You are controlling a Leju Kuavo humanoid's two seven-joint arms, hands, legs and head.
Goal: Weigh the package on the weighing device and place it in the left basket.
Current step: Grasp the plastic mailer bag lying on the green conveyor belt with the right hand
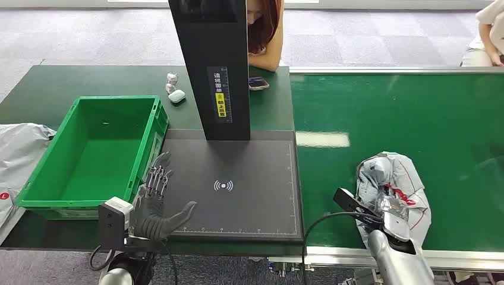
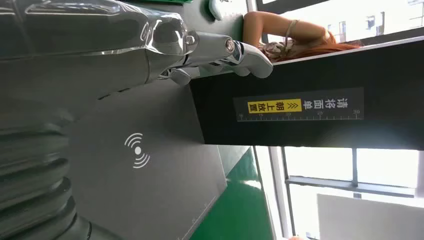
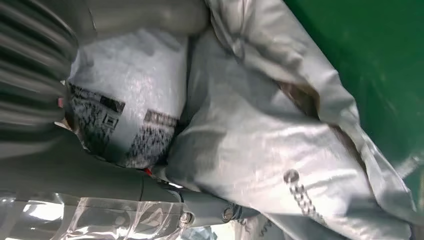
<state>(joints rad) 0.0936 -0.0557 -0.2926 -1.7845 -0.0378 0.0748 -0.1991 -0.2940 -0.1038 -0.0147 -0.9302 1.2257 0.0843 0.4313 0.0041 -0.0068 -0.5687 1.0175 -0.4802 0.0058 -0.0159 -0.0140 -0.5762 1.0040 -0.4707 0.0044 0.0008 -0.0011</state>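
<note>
The package (image 1: 397,189), a crumpled grey plastic mailer with a printed label, lies on the green belt (image 1: 416,113) at the lower right of the head view, well apart from the scale. The right hand (image 1: 389,214) is on its near end; in the right wrist view the thumb and a finger (image 3: 200,210) lie against the grey film on either side of the label (image 3: 125,125), so the fingers look closed around the bag, though whether the hold is firm I cannot tell. The bag seems not yet lifted off the belt.

So the step in hand is the pickup, with the weighing yet to come. The next move calls for raising the soft bag without letting it slip, then carrying it leftward onto the dark scale plate (image 1: 238,178), near the wave mark (image 1: 223,186) in the middle and in front of the black post (image 1: 214,65).

The left hand (image 1: 157,205) hovers over the lower left corner of the plate, fingers (image 1: 159,175) spread and holding nothing. It is well placed to take the bag after weighing and put it into the green basket (image 1: 35,190) just beside the plate at left. A person (image 1: 264,29) sits behind the bench (image 1: 71,80) at the top.
</note>
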